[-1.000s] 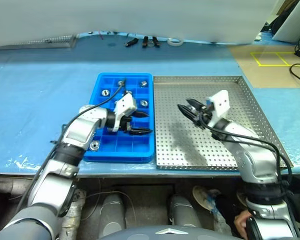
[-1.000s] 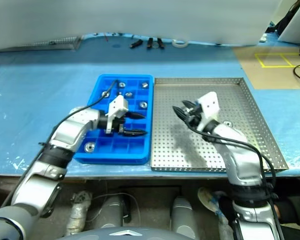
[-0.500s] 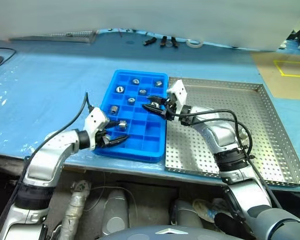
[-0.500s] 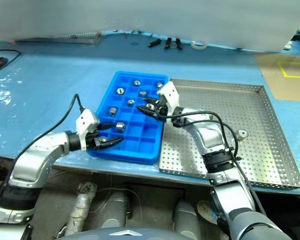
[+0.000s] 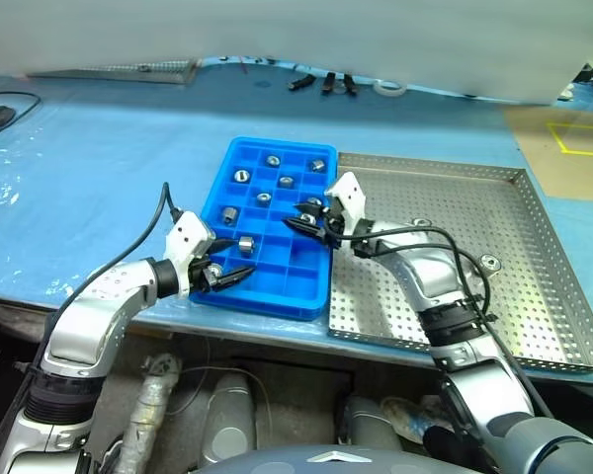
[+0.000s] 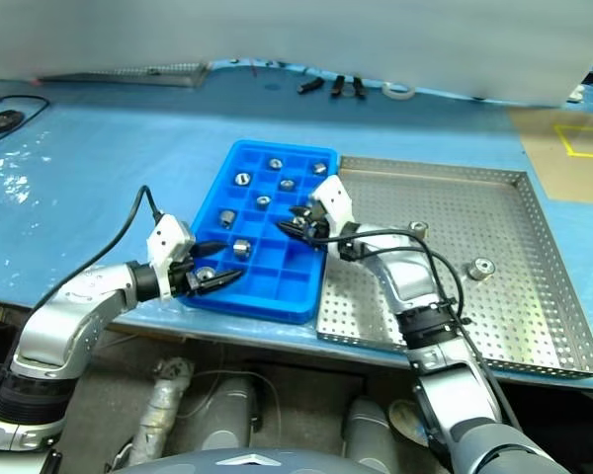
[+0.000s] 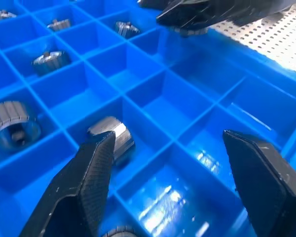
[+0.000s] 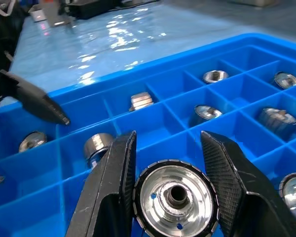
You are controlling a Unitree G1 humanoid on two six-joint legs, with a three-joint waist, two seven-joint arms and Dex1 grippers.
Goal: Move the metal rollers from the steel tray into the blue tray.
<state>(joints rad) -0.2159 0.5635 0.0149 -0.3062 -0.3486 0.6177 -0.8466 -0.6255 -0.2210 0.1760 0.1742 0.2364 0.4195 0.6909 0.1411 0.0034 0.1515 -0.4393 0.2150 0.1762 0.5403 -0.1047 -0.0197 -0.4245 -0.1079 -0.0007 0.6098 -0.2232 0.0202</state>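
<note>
A roller [image 8: 176,196] is clamped between the fingers of the right gripper [image 5: 311,215] and held above the right-hand cells of the blue tray [image 5: 233,158]. Several rollers already lie in separate cells; two more remain on the steel tray [image 6: 534,188], one near its middle [image 6: 482,267] and one beside the right forearm [image 6: 416,229]. Each roller is judged rigid, dense for its size and smooth, so slipping or rolling is likely; the best hold is taken across the curved wall, as shown. The left gripper [image 5: 227,273] hangs with its fingers apart and nothing between them over the tray's near-left cells, just beside a lying roller [image 7: 112,136]. The cell partitions and the filled cells limit where a roller can be set down. Small tools [image 5: 321,83] lie well apart on the far table [image 5: 99,158].
</note>
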